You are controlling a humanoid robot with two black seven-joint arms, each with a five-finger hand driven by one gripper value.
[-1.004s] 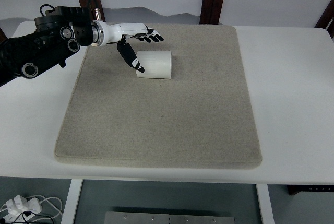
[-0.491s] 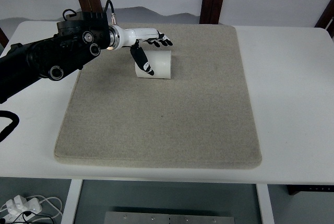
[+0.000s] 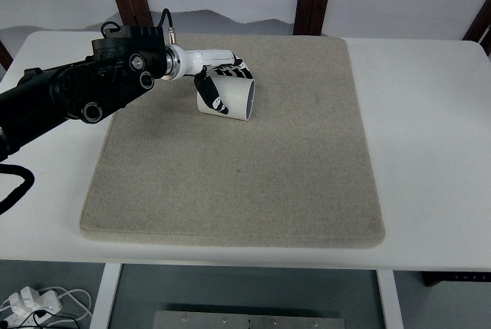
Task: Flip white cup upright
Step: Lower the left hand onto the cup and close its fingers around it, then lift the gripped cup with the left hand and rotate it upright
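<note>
Top view: beige mat (image 3: 230, 176), white table (image 3: 430, 152).

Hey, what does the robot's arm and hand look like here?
The left arm is bulky matte black with round silver fasteners and a black cable looping near the wrist. A shiny silver-white wrist section leads to the left hand, which has white segments and black fingers.

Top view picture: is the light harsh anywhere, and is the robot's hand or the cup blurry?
Top view: light is soft and even, with no glare on the white table; the white cup throws only a faint shadow on the grey mat; the left hand, closed on the cup, looks slightly soft, so its dark fingers are hard to separate; the rest is sharp.
</note>
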